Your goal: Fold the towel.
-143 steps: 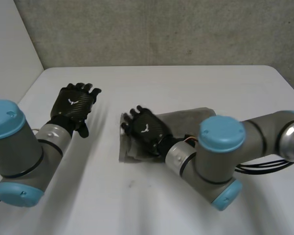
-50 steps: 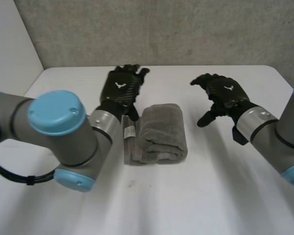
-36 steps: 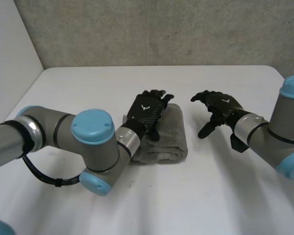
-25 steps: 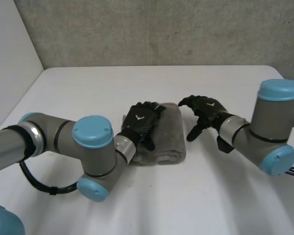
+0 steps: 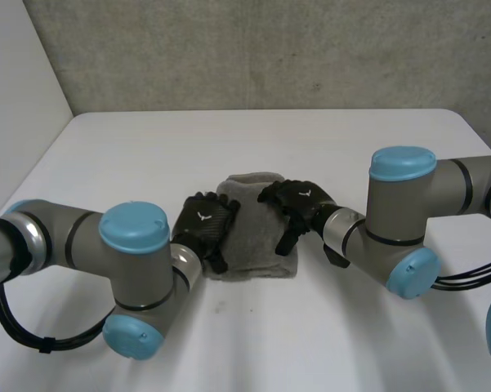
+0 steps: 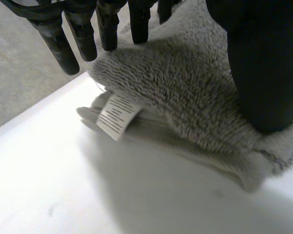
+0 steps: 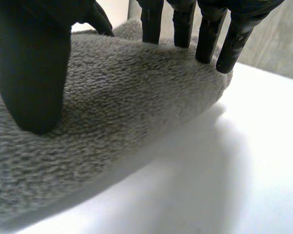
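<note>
Where the fingers lie: left hand (image 5: 206,229) has its fingers (image 6: 83,34) straight and a little spread, tips over the top of the towel (image 5: 253,214); its thumb (image 6: 263,73) presses into the pile, nothing pinched
Right side: right hand (image 5: 298,206) has its fingers (image 7: 208,39) straight and side by side, tips on the ridge of the bundle; its thumb (image 7: 34,73) is planted on the nearer flank, no cloth gathered
Towel: grey, already a thick folded bundle, flat on the white table (image 5: 229,343) near its middle
Long axis: runs 12 to 6 o'clock in the head view
Bearing from hands: left hand sits on the 9 o'clock edge, right hand on the 3 o'clock edge, towel between them, both touching
Tag: white care tag (image 6: 118,115) pokes out from under the layers just beside the left fingers
Nearer hand: neither, both equally placed
Judgement: folding looks close to done; any next move is likely a squeeze or squaring across the short axis, from 9 and 3 inward
Risk: uneven push could skew the layers
</note>
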Available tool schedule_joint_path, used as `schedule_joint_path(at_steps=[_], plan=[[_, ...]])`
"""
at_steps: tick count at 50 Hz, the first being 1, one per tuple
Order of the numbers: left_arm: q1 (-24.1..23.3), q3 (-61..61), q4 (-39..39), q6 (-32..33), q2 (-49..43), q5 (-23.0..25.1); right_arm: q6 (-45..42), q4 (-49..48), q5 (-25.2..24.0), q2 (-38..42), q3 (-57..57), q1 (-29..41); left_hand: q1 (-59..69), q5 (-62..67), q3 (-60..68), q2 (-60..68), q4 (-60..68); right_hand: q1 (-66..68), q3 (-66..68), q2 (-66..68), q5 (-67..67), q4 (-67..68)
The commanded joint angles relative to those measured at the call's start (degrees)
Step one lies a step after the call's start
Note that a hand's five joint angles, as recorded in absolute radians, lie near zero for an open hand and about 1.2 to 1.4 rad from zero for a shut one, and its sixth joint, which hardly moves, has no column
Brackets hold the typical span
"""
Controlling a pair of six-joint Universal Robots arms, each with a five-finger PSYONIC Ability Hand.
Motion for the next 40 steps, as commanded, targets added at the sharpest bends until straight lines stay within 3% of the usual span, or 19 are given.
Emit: schedule_joint_path(at_steps=[1,8,15,19,24,29,40], plan=[[0.8,0.3,-0.4,-0.1,5.1,0.0,-0.7,-0.1,0.2,-6.7,-0.1,-0.2,1.1,0.4,1.0,0.9,1.0,-4.3,-1.9,-3.9,-3.9,-3.5],[0.7,0.3,-0.2,-0.4,19.1,-0.2,-0.1,-0.7,1.4,-17.8,0.9,-1.0,0.3,-0.5,0.1,0.1,0.1,-4.3,-1.9,-3.9,-3.9,-3.5],[2.8,-0.5,-0.8,-0.6,30.9,-3.4,0.1,-5.9,15.1,-31.3,5.9,-6.4,1.3,0.5,1.1,1.1,1.2,-4.3,-1.9,-3.9,-3.9,-3.5],[6.2,-0.7,-5.8,-0.7,37.5,-5.9,-0.2,-5.3,18.9,-37.3,7.9,-8.2,2.0,1.2,1.8,1.8,1.8,-4.3,-1.9,-3.9,-3.9,-3.5],[8.1,-0.5,-16.0,-3.5,40.4,-6.0,-0.3,0.4,18.0,-39.3,10.4,-10.0,1.0,0.2,0.8,0.8,0.8,-4.3,-1.9,-3.9,-3.9,-3.5],[9.7,-0.6,-24.6,-11.2,41.9,-4.6,-0.9,5.7,17.4,-39.5,11.0,-10.2,0.3,-0.5,0.1,0.1,0.1,-4.3,-1.9,-3.9,-3.9,-3.5],[9.8,-2.0,-25.1,-12.1,43.0,-4.3,-2.4,6.2,17.4,-41.2,13.9,-10.3,-0.2,-1.0,-0.4,-0.4,-0.4,-4.3,-1.9,-3.9,-3.9,-3.5]])
